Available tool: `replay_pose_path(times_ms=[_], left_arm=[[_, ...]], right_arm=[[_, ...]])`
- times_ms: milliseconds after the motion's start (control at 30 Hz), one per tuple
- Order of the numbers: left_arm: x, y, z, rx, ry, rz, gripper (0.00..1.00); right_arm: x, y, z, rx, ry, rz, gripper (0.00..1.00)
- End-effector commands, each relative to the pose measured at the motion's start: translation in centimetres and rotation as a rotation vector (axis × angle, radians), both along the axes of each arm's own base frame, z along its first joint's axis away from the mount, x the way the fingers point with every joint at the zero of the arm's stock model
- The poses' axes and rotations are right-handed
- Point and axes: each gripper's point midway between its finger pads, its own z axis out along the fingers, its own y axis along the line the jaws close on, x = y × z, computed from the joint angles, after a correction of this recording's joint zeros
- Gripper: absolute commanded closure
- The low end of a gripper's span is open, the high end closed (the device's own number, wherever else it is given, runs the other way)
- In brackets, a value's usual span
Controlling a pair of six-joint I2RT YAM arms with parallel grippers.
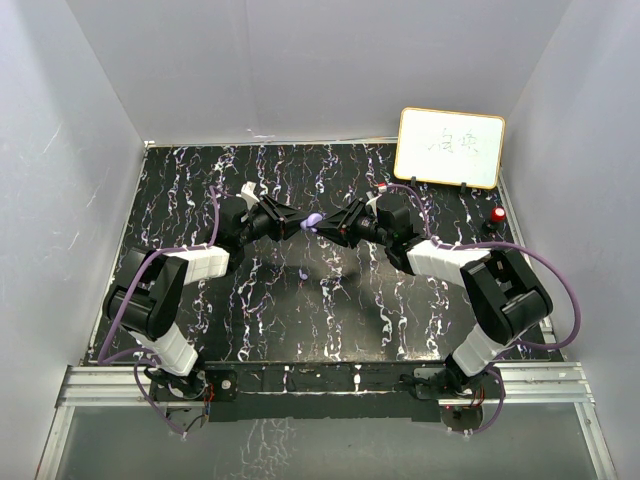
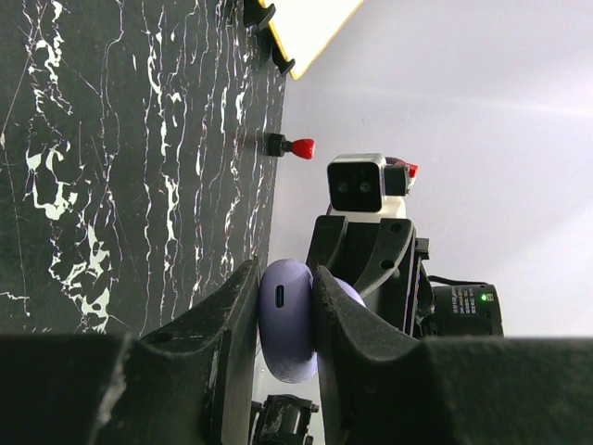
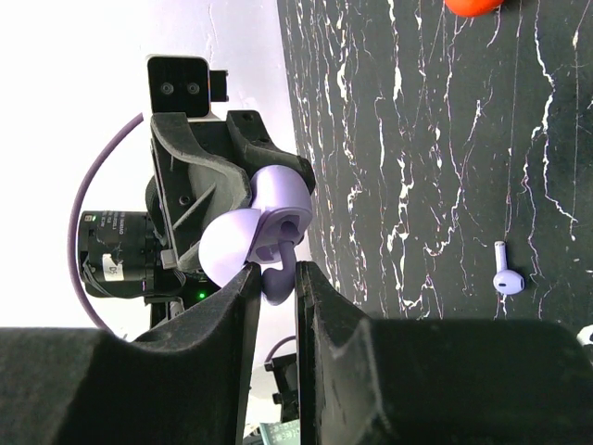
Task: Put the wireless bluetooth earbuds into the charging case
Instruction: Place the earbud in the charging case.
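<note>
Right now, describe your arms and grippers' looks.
The left arm and right arm are black with white covers, each trailed by a purple cable. The left gripper and right gripper have thick black fingers, with a white camera box behind.

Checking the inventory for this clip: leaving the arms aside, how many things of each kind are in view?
Purple charging case: 1
Purple earbuds: 2 (one loose, one gripped)
Red round objects: 2
Whiteboard: 1
Total: 6
</note>
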Motion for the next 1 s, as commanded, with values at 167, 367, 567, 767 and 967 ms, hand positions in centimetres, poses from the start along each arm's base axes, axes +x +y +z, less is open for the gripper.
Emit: replay_pose_path(times_ms=[167, 367, 567, 767, 967], left_arm=[[-2.07, -1.56, 1.13, 0.009, -0.029, -0.096, 1.0], [-2.1, -1.62, 1.15, 0.008, -0.029, -0.097, 1.0], [-2.14, -1.65, 1.26, 0.007, -0.031, -0.098, 1.0], [-2.16, -1.62, 1.32, 0.007, -0.032, -0.098, 1.0], [-2.24, -1.62, 1.15, 0.009, -0.029, -0.099, 1.0]], right_arm=[[1.33, 0.2, 4.51, 0.101, -0.152, -0.025, 0.79], [1.37, 0.18, 4.56, 0.102, -0.153, -0.026, 0.78], [1.3, 0.23, 4.51, 0.101, -0.151, -0.023, 0.77], [1.29, 0.13, 4.58, 0.102, -0.153, -0.026, 0.77], [1.3, 0.19, 4.69, 0.103, -0.155, -0.025, 0.77]])
